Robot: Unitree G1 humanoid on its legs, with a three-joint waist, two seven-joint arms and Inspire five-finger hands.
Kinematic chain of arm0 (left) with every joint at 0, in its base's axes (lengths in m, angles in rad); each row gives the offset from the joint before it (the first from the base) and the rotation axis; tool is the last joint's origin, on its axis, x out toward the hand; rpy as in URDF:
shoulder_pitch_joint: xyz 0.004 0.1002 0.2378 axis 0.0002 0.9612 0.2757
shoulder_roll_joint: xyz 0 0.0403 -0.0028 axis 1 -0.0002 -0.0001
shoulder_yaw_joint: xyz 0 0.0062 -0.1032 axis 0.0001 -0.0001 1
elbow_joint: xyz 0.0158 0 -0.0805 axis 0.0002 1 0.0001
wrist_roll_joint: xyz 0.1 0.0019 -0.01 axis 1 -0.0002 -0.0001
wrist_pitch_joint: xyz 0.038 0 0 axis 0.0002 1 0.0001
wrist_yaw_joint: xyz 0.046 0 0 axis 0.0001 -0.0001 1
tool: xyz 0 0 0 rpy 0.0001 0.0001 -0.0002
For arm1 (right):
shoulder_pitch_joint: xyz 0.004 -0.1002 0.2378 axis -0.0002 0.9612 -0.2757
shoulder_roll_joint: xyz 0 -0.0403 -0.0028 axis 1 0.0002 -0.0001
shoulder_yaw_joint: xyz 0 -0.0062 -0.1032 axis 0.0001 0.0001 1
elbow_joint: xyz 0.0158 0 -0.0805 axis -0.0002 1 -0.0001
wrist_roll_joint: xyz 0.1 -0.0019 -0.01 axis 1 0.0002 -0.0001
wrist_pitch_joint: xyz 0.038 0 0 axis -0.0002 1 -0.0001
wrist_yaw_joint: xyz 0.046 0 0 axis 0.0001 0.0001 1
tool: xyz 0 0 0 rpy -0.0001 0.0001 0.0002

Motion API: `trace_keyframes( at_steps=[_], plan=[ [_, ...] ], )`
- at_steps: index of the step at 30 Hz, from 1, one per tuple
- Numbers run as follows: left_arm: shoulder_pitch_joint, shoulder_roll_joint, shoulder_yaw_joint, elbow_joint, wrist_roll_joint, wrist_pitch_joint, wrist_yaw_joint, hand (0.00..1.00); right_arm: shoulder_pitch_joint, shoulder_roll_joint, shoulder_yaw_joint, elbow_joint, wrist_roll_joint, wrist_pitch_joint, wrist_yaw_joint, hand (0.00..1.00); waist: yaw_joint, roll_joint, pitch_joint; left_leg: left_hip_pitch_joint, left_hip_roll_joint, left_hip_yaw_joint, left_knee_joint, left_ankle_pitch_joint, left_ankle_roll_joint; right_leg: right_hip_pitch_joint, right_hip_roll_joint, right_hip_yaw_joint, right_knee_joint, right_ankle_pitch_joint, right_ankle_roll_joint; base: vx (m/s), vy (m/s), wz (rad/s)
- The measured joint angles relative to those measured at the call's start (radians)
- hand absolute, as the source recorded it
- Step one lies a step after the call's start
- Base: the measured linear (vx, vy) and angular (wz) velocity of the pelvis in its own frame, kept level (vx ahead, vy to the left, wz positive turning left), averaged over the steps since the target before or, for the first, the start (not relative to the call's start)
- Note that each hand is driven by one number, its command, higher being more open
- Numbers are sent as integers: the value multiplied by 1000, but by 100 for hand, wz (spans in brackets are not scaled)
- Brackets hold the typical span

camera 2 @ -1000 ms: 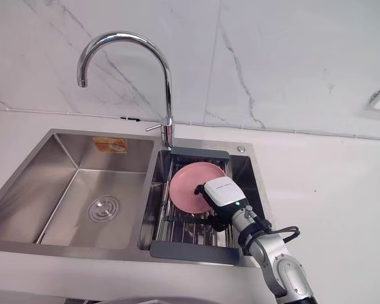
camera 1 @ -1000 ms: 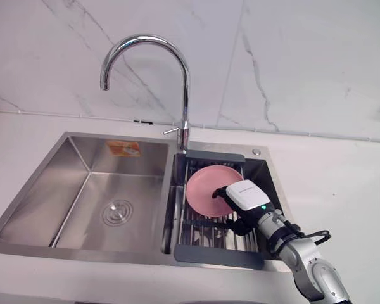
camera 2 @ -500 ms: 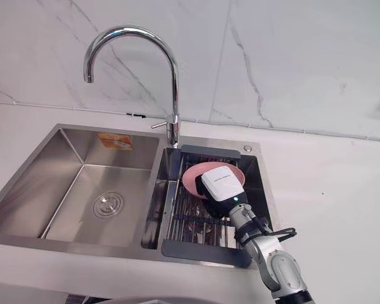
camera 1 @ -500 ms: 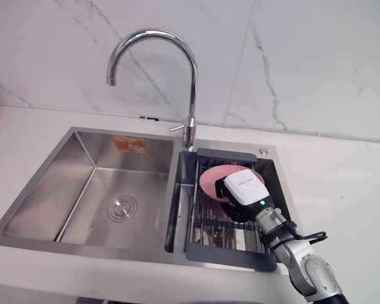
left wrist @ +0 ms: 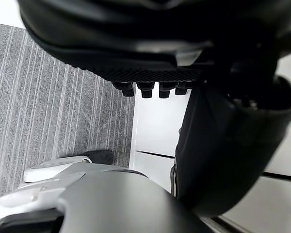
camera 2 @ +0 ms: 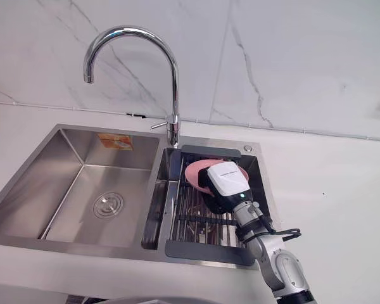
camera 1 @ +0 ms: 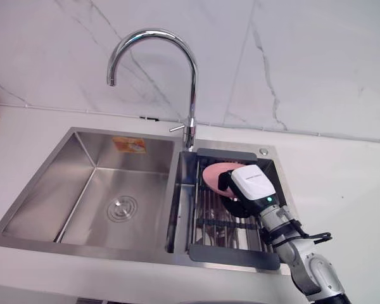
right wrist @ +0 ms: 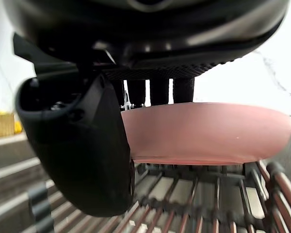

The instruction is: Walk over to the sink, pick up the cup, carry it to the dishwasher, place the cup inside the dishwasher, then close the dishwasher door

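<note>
The right hand point(camera 1: 250, 187) is lowered over a pink plate point(camera 1: 214, 172), with the thumb in front of the rim and the fingers point(right wrist: 159, 92) hidden behind it, gripping it. The plate is held just above the rack point(camera 1: 218, 223) in the sink's point(camera 1: 82, 190) right basin, below the tap point(camera 1: 191, 82). The left hand point(left wrist: 150, 53) is held relaxed and empty above the floor point(left wrist: 48, 107).

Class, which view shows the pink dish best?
Right wrist view: the pink dish spans it edge-on, rim between thumb and fingers of the right robot hand. Both eye views show a pink sliver behind that hand; the left wrist view faces floor.
</note>
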Motion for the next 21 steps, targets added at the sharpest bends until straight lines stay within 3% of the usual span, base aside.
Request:
trace_keyframes(
  at_steps=[7,9,10,12,13,15,17,18,19,20,21],
  plan=[
    [7,-8,8,1,-18,-17,35,100,2,3,-128,-133,80,-51,-73,0,-5,5,3,2,1,-33,26,-5,2,36,4,-29,-7,-3,-6,-34,-24,11],
    [8,-16,9,-2,-18,-36,35,100,-9,-1,-164,-137,94,-47,-87,0,1,14,15,-4,14,-30,97,-47,13,40,14,-23,19,-20,-25,-63,-29,-4],
    [25,-39,36,-35,-18,-45,35,100,-24,-17,-172,-142,98,-44,-90,0,3,35,23,-37,35,-22,192,-96,8,11,24,1,82,-53,-34,-96,14,-44],
    [29,-50,62,-44,-40,-48,37,100,-41,-53,-187,-164,110,-49,-97,0,4,32,38,-99,45,-16,338,-124,-2,-46,22,49,167,-108,-47,-112,1,-49],
    [18,-50,67,-46,-56,-44,38,100,-66,-81,-195,-165,133,-52,-112,0,-14,40,48,-166,45,-55,435,-134,-1,-88,23,65,208,-115,-48,-138,-27,-39],
    [25,-55,49,-60,-54,-41,38,100,-166,-118,-207,-122,142,-57,-120,0,-13,70,76,-142,44,-99,384,-175,-15,-177,49,158,277,-84,-46,-152,38,-108],
    [29,-55,40,-58,-54,-32,35,100,-196,-119,-239,-85,142,-59,-129,0,-18,76,76,-132,16,-140,379,-200,0,-230,43,209,289,-61,-36,-154,114,-112],
    [25,-51,21,-58,-53,-28,21,100,-203,-122,-285,-66,142,-51,-143,0,-21,87,74,-145,-6,-164,390,-228,29,-285,42,244,315,-49,-23,-238,186,-85],
    [13,-43,18,-56,-53,-23,9,100,-201,-113,-317,-49,142,-38,-159,0,-21,75,80,-168,-29,-142,395,-222,34,-314,26,271,319,-31,-15,-223,193,-68],
    [8,-38,14,-55,-53,-21,4,100,-201,-112,-332,-39,142,-28,-161,0,-24,69,83,-176,-39,-125,399,-216,42,-320,18,286,294,-17,-27,-258,216,-52],
    [3,-33,5,-50,-53,-18,-2,100,-202,-113,-348,-29,141,-18,-161,0,-26,74,88,-182,-34,-99,394,-193,73,-300,13,272,230,-8,-75,-185,181,-88]
  ],
)
